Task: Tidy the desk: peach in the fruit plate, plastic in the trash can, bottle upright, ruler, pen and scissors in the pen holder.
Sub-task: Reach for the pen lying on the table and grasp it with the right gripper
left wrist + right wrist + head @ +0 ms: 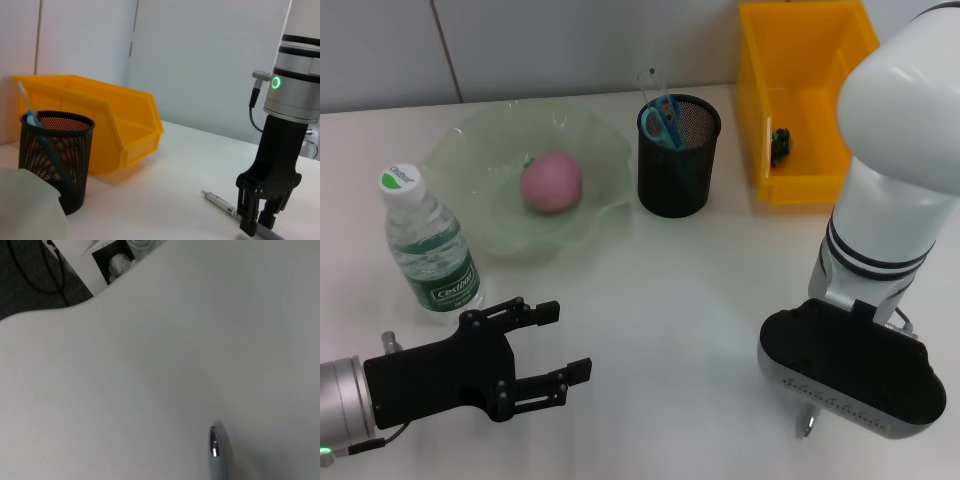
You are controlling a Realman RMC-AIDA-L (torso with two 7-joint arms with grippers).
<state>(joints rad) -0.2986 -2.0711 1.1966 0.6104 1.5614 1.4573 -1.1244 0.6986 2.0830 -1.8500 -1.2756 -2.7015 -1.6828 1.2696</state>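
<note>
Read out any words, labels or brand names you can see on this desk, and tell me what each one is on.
"Cestbon": white lettering on the green label of the clear plastic water bottle.
Green-and-white mark on the bottle's white cap: too small to read.
Nothing else carries readable text.

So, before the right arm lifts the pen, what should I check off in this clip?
1. Right pincer down at the pen: ok, fingers straddle it at the table.
2. Pincer closed on pen: cannot tell.
3. Pen holder upright with room: ok, scissors already inside.
4. Left pincer out of the path: ok, open, near the table's front, beside the bottle.
5. Bottle upright: ok.
6. Peach in the fruit plate: ok.
</note>
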